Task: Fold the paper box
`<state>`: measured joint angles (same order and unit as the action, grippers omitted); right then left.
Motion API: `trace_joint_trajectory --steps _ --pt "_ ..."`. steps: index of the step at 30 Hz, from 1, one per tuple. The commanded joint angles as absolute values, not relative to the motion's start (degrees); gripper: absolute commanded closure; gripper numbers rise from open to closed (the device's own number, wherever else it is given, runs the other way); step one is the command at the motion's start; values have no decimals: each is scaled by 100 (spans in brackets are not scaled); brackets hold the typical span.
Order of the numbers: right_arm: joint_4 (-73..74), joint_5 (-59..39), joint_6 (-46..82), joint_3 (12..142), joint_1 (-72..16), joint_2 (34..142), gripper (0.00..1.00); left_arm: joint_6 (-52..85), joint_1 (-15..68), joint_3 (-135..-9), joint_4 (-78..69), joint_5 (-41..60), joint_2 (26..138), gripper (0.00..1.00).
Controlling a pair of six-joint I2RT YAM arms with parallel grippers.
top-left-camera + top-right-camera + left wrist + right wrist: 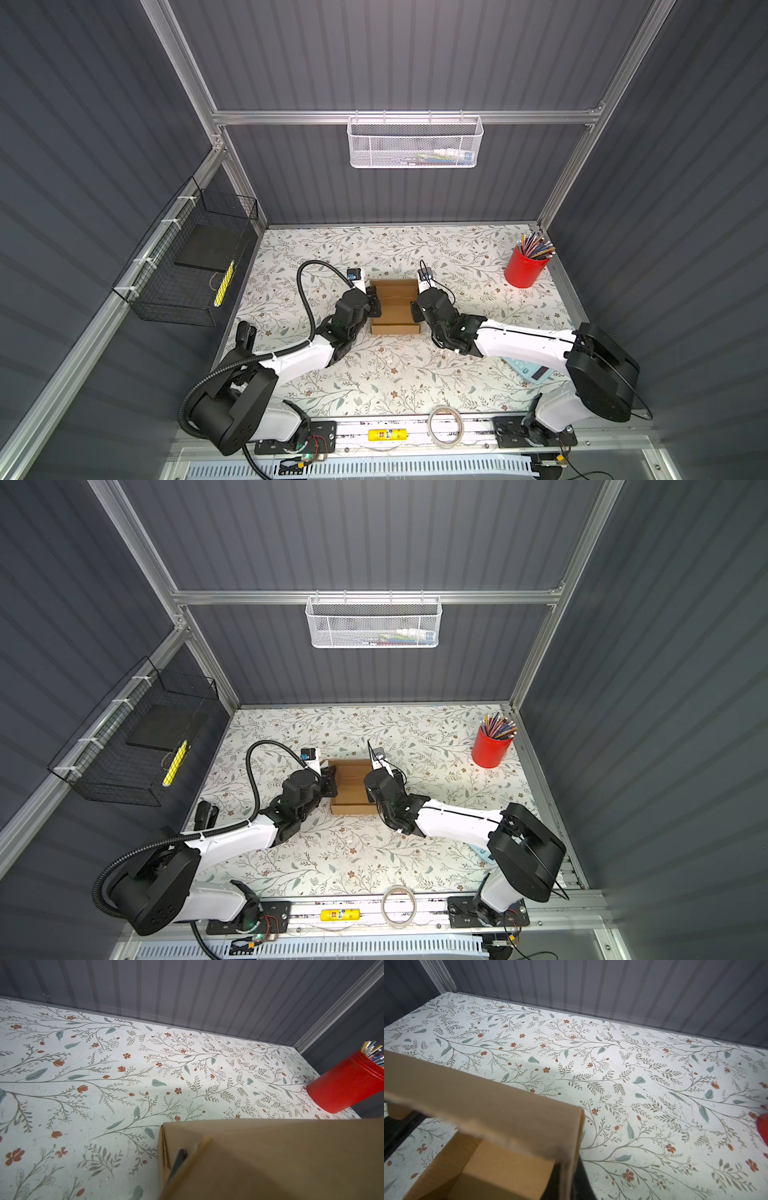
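Observation:
The paper box is plain brown cardboard, partly folded into a shallow open tray near the middle of the floral table. My left gripper sits at its left wall. In the left wrist view one dark finger lies tight against a cardboard panel, and the other finger is hidden behind it. My right gripper sits at the right wall. In the right wrist view that upright wall stands pinched between two dark fingers.
A red cup of pencils stands at the back right. A calculator lies under the right arm, a tape roll on the front rail, a black stapler at the left edge. Wire baskets hang on the walls.

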<state>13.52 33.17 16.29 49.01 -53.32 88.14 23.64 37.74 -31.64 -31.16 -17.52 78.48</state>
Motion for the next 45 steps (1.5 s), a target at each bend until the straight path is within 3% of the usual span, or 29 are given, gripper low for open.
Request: trace_joint_trajectory --steps 1,33,45 --pt "1263 3229 1712 4749 -5462 8772 93 2392 3883 -3037 -3140 -1681 7697 85" --pt "1158 3743 2069 4342 -5791 8565 86 2435 4078 -2382 -3220 -1960 7400 86" --pt "981 3697 2219 4118 -5845 8310 71 2435 4115 -2391 -3193 -2017 7419 87"
